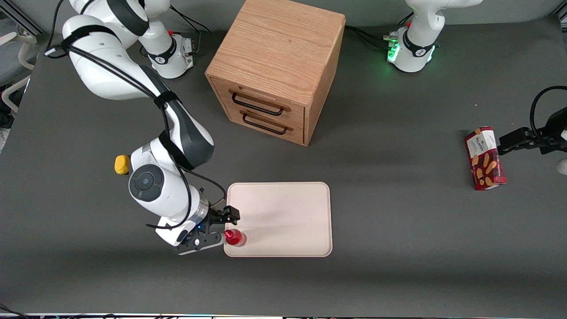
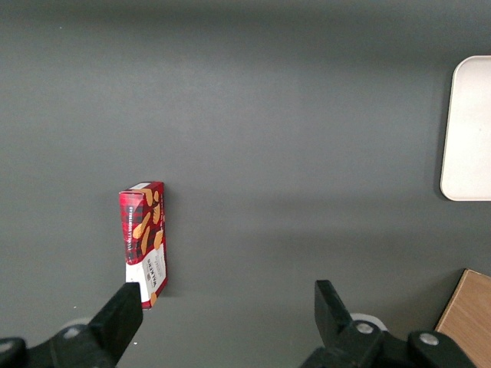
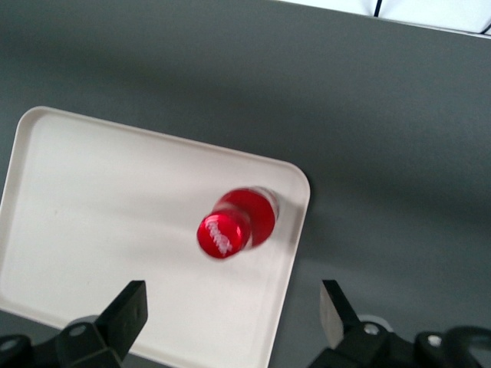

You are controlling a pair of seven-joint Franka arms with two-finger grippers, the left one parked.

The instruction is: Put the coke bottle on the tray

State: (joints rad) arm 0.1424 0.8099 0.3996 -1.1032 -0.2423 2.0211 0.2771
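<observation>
One wooden drawer cabinet [image 1: 277, 66] stands farther from the front camera than the tray [image 1: 283, 217]. We see our gripper [image 1: 220, 229] at the tray's corner, jaws spread apart, with the coke bottle [image 1: 235, 238] upright on that corner, released.

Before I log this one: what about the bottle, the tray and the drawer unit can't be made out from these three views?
- Coke bottle: both views that show it look down on its cap, so the side script is unreadable.
- Tray: the left wrist view's edge cuts it off; in the front view the gripper, open, covers part of the left edge beside the bottle.
- Drawer cabinet: both drawers closed, contents hidden.
</observation>
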